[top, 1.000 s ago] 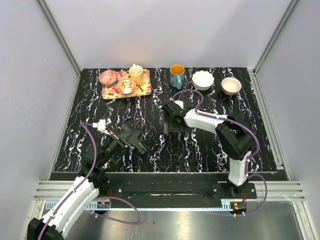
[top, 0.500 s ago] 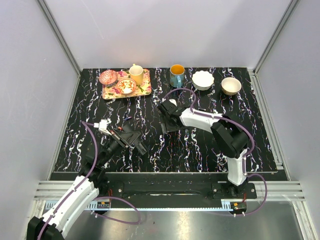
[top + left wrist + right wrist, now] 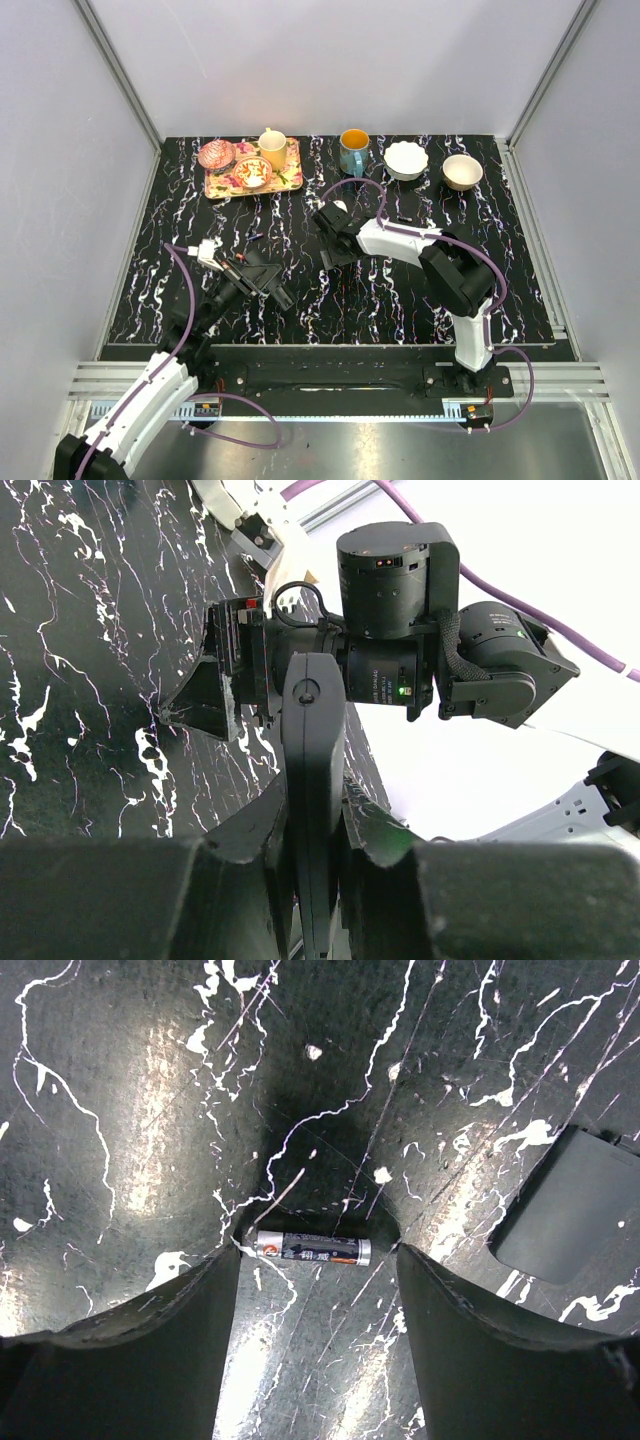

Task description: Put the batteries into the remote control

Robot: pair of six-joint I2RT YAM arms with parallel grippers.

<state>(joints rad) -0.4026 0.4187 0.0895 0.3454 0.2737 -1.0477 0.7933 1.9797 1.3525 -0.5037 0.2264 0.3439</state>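
Note:
My left gripper (image 3: 262, 278) is shut on the black remote control (image 3: 313, 770) and holds it on edge above the table at the front left. My right gripper (image 3: 328, 252) is open, low over the table's middle. In the right wrist view one AA battery (image 3: 313, 1249), black with silver ends, lies flat on the table between the open fingertips of the right gripper (image 3: 318, 1255), close to the left finger (image 3: 190, 1340). From the left wrist view the right gripper (image 3: 205, 690) shows just beyond the remote's tip. I see two other batteries on the table, one behind the left gripper and one behind the right arm.
A flat black cover-like piece (image 3: 575, 1205) lies to the right of the battery. At the back stand a flowered tray (image 3: 290, 183) with a yellow cup (image 3: 272, 148) and small dishes, a blue mug (image 3: 353, 150), and two white bowls (image 3: 406, 159) (image 3: 462, 171).
My right gripper has moved a little to the left and away over the table. The left arm and the remote have stayed in place.

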